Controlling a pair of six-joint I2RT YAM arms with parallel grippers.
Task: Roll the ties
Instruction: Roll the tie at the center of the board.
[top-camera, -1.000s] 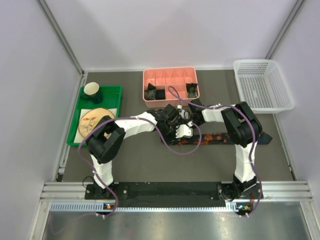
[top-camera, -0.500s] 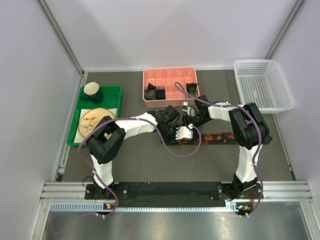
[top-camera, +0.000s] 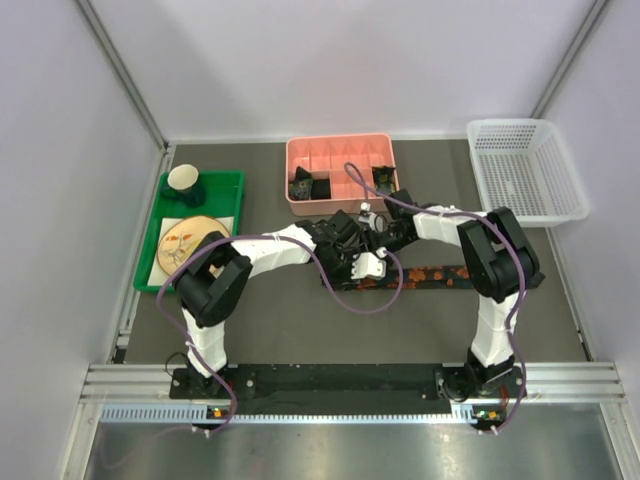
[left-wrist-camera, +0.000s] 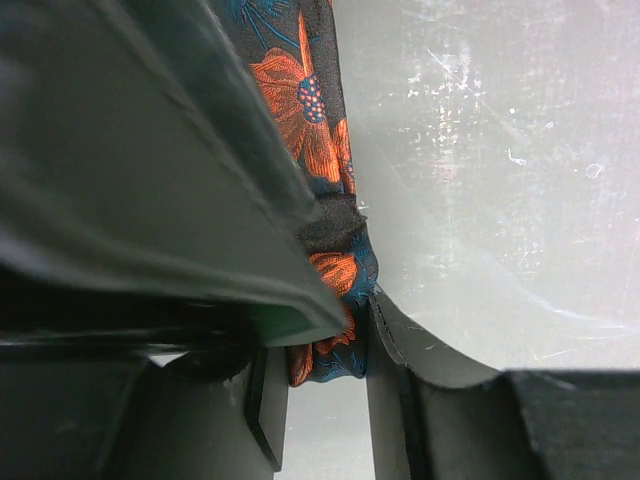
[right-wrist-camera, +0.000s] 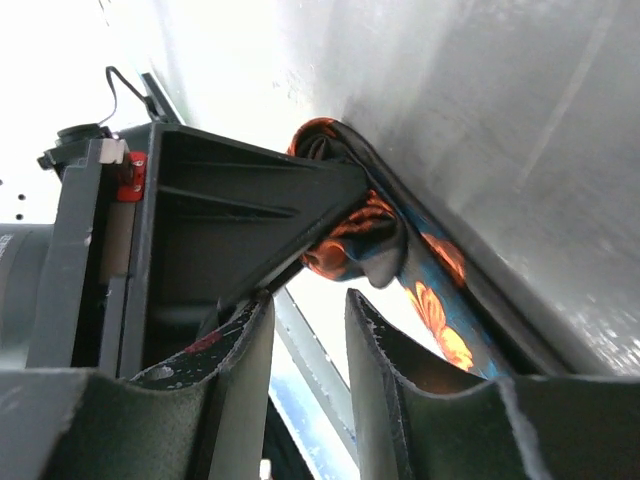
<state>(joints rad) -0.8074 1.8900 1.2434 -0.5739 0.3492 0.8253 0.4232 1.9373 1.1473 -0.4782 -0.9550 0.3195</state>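
A black tie with red-orange flowers lies flat across the table's middle. Its left end is wound up between my two grippers. My left gripper is shut on that end; in the left wrist view the printed fabric is pinched between the fingers of the left gripper. My right gripper is right against it from the right. In the right wrist view the right gripper has its jaws slightly apart with nothing between them, just short of the tie's small roll. Two rolled ties sit in the pink box.
A pink divided box stands at the back centre. A white basket is at the back right. A green tray with a cup and a plate is at the left. Purple cable loops over the tie.
My right gripper has risen a little, up against the left gripper. The tie's visible right end has stayed where it was. The left gripper keeps its hold.
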